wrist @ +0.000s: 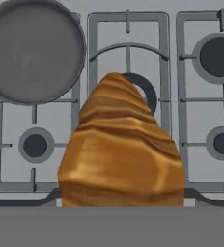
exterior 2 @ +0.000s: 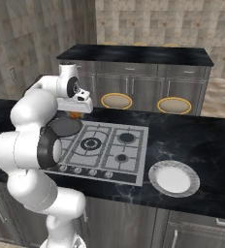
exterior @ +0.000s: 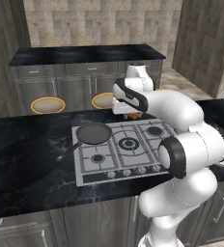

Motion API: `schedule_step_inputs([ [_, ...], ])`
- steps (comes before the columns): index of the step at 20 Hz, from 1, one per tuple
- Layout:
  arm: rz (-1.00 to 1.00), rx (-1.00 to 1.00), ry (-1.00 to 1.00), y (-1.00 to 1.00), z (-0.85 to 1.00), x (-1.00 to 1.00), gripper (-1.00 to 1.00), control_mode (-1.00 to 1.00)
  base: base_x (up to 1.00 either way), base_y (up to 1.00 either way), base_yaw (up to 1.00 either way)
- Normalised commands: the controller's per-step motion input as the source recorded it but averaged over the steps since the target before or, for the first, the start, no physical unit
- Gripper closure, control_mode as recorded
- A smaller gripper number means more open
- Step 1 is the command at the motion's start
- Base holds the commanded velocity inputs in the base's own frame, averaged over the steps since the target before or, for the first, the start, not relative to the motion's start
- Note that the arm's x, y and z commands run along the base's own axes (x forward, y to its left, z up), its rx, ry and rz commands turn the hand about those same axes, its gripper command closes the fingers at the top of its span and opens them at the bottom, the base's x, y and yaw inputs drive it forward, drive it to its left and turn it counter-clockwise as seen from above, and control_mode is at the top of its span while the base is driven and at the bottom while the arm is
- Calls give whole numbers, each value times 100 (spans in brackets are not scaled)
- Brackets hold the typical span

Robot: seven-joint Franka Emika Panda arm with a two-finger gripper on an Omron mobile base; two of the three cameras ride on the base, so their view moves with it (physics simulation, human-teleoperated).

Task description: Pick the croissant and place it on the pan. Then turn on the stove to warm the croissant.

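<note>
The golden-brown croissant [wrist: 121,157] hangs in the air over the stove [wrist: 128,38], and my gripper [exterior: 131,115] is shut on it. In the hand view it looms large above the centre burner, and dark fingertips [wrist: 193,195] peek out at its lower sides. From the base views just an orange sliver of the croissant [exterior: 132,116] [exterior 2: 75,115] shows under the hand [exterior 2: 74,105]. The dark round pan [exterior: 93,133] [exterior 2: 65,127] [wrist: 32,50] rests on the stove's rear-left burner, to the left of the croissant, with its handle pointing off toward the counter.
A white plate [exterior 2: 174,178] lies on the black counter right of the stove [exterior 2: 129,154]. A row of knobs [exterior: 128,171] [exterior 2: 92,172] lines the stove's front edge. Round stools [exterior: 48,104] stand behind the counter. My white arm [exterior: 181,140] crosses the stove's right side.
</note>
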Motion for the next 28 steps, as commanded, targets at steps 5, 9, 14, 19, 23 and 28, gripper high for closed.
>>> schedule_step_inputs([
  [5,3,0,4,33,-21,31,100,-100,0,0,0],
  [9,4,0,4,30,-20,31,100,-100,0,0,0],
  [14,2,0,2,29,-20,28,100,-100,0,0,0],
  [19,1,0,0,26,-22,21,100,-100,0,0,0],
  [23,1,0,0,24,-24,22,100,-100,0,0,0],
  [28,0,0,0,21,-27,22,100,-100,0,0,0],
])
